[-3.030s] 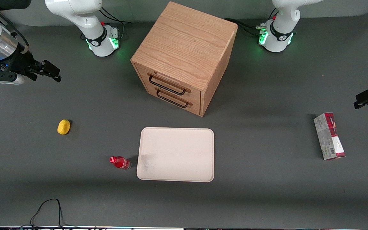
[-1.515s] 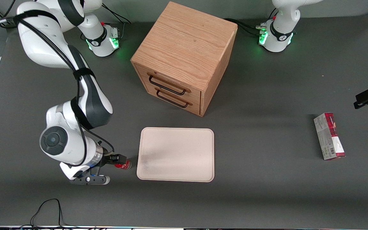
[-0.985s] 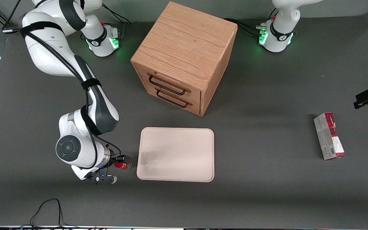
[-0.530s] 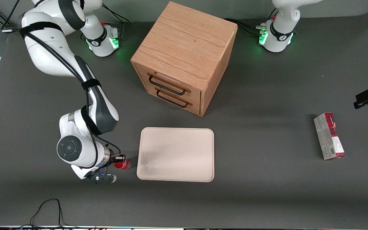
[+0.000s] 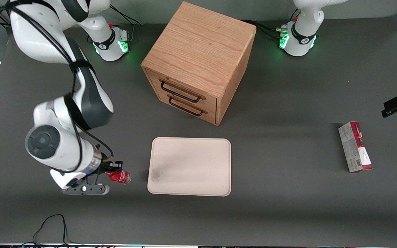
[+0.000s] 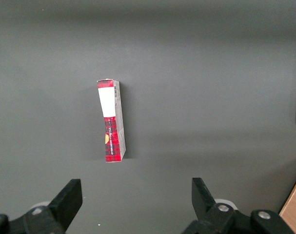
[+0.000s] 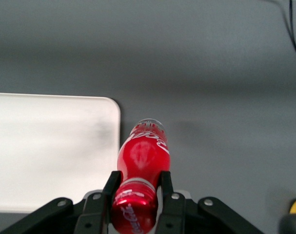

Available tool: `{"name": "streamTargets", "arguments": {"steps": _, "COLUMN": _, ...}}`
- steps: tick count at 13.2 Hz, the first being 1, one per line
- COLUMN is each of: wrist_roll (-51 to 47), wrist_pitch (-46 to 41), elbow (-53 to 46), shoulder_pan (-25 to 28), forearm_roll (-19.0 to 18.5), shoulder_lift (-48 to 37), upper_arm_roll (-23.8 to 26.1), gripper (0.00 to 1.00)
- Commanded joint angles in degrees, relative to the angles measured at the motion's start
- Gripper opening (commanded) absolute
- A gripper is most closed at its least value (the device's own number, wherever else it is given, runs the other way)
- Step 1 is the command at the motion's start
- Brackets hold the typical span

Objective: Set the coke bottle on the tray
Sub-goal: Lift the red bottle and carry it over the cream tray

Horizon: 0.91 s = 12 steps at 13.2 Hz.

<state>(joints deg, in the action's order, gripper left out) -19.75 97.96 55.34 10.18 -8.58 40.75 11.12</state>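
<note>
My right gripper (image 5: pixel 114 170) is shut on the coke bottle (image 5: pixel 120 176), a tiny red bottle with a red cap and red-and-white label. It holds the bottle by the neck, lifted above the table and tilted. In the right wrist view the fingers (image 7: pixel 111 187) clamp the bottle (image 7: pixel 143 161) near its cap. The cream-white tray (image 5: pixel 190 166) lies flat beside the bottle, toward the parked arm's end; its rounded corner shows in the right wrist view (image 7: pixel 55 146). The bottle is off the tray, a short gap from its edge.
A wooden drawer cabinet (image 5: pixel 198 62) stands farther from the front camera than the tray. A red-and-grey carton (image 5: pixel 355 147) lies toward the parked arm's end, also in the left wrist view (image 6: pixel 111 120). A black cable (image 5: pixel 52 224) lies near the table's front edge.
My gripper came down from high at the working arm's end, closed on the bottle beside the tray, and has now lifted it.
</note>
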Motion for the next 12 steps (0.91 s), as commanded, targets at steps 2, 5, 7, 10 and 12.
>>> {"name": "streamTargets", "arguments": {"steps": 2, "wrist_roll": -1.4, "wrist_pitch": -2.1, "elbow": -7.7, "shoulder_pan": -0.1, "forearm_roll": -1.2, "shoulder_lift": 0.8, "upper_arm_roll": 5.7, "gripper": 0.13}}
{"name": "streamTargets", "arguments": {"steps": 5, "wrist_roll": -1.3, "wrist_pitch": 4.9, "elbow": -7.4, "shoulder_pan": 0.5, "forearm_roll": -1.3, "shoulder_lift": 4.7, "upper_arm_roll": 8.3, "gripper": 0.22}}
{"name": "streamTargets", "arguments": {"steps": 7, "wrist_roll": -1.4, "wrist_pitch": 9.6, "elbow": -7.0, "shoulder_pan": 2.4, "forearm_roll": -3.5, "shoulder_lift": 8.7, "upper_arm_roll": 8.2, "gripper": 0.22}}
{"name": "streamTargets", "arguments": {"steps": 10, "wrist_roll": -0.9, "wrist_pitch": 11.6, "elbow": -6.3, "shoulder_pan": 2.4, "forearm_roll": -5.0, "shoulder_lift": 12.7, "upper_arm_roll": 8.2, "gripper": 0.24}}
{"name": "streamTargets", "arguments": {"steps": 12, "wrist_roll": -1.3, "wrist_pitch": 12.2, "elbow": -6.1, "shoulder_pan": 2.3, "forearm_roll": -5.0, "shoulder_lift": 14.0, "upper_arm_roll": 8.2, "gripper": 0.26}}
